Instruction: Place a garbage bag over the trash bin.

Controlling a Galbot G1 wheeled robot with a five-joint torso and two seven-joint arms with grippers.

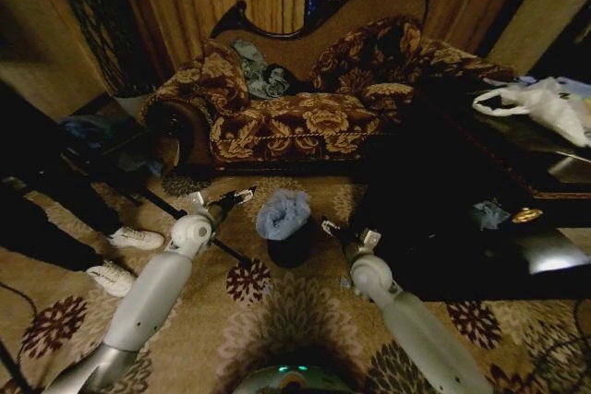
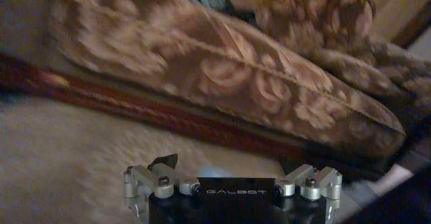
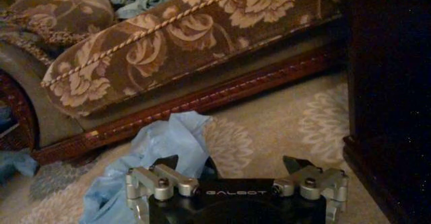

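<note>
A: Bin check. How much of the trash bin (image 1: 290, 248) can you see from there?

B: Little. Black against a dim carpet (image 1: 305, 320); its top is covered by the garbage bag (image 1: 283, 213), a pale blue-grey crumpled mound bunched over the mouth. The rim is hidden. I can't tell whether the film is tucked around it or just heaped on top.

A: Arms?

B: Both reach forward and low over the carpet, one either side of the bin. Left claw (image 1: 233, 198) sits just left of the bag, near it, apart from it. Right claw (image 1: 328, 227) is just right of the bin, close by.

A: Fingers?

B: Left claw: released, jaws spread, nothing between them; its wrist camera is blurred and looks past the fingertips at the sofa (image 2: 235, 77). Right claw (image 3: 232, 164): also spread and holding nothing. The bag's film (image 3: 158, 158) lies beside its one finger in that wrist view; contact I can't judge.

A: Surroundings?

B: Floral sofa behind the bin with blue-grey cloth (image 1: 261, 69) on the seat. Dark table (image 1: 517, 149) on the right, mostly lost in shadow, carrying a white plastic bag (image 1: 545, 103).
</note>
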